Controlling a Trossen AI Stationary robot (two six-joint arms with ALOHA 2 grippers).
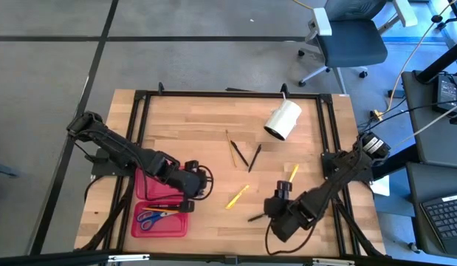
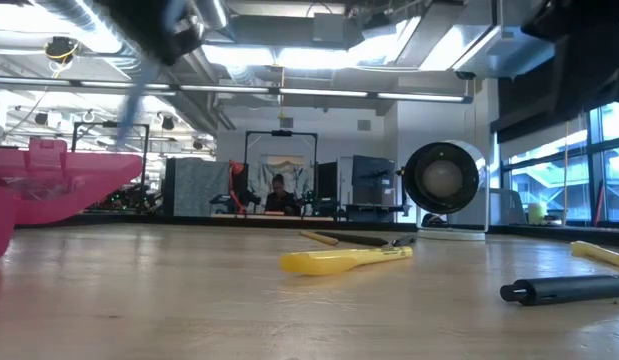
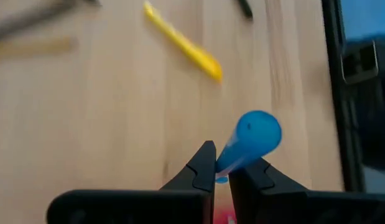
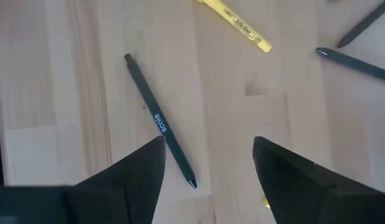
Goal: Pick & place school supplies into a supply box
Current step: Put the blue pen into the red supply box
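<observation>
Wooden table (image 1: 198, 125), grey floor. Left gripper (image 3: 223, 171) pinching blue pen (image 3: 251, 140). Right gripper (image 4: 208, 165) spread over black pen (image 4: 160, 121), axis 11-to-5 o'clock.

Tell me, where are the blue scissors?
In the high view, the small blue-handled scissors lie inside the red translucent plastic pencil case, in its near half at the table's front left.

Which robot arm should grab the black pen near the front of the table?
Probably the right. Its open right gripper hangs just over the black pen, while the left gripper is shut on a blue pen by the red box.
</observation>
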